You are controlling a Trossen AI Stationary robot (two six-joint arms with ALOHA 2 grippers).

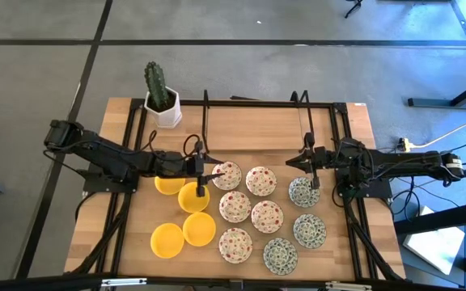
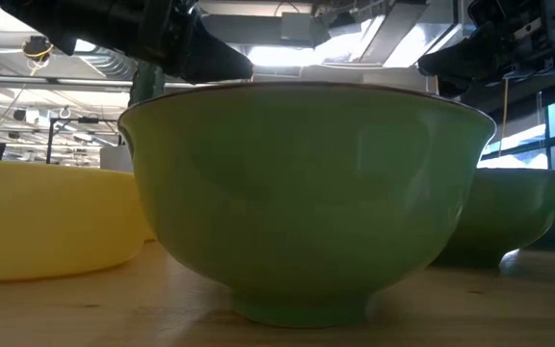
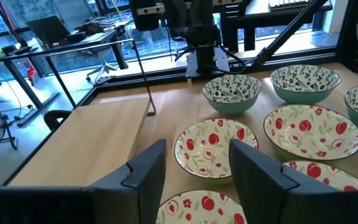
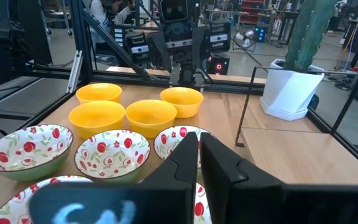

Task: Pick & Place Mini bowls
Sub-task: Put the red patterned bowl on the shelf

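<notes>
Filling the low view, a green bowl (image 2: 306,193) is sitting closest to the lens. Mini bowls are lying grouped mid-table: 4 yellow bowls (image 1: 183,218) on the left, red-flowered bowls (image 1: 249,206) in the centre, green-patterned bowls (image 1: 302,222) on the right. Left gripper (image 1: 203,176) is hovering with fingers apart, holding nothing, between a yellow bowl and a flowered one. Right gripper (image 1: 304,166), fingers together and empty, is waiting by a patterned bowl. Good practice: straddling 1 rim squarely before closing. No readable writing is showing.
</notes>
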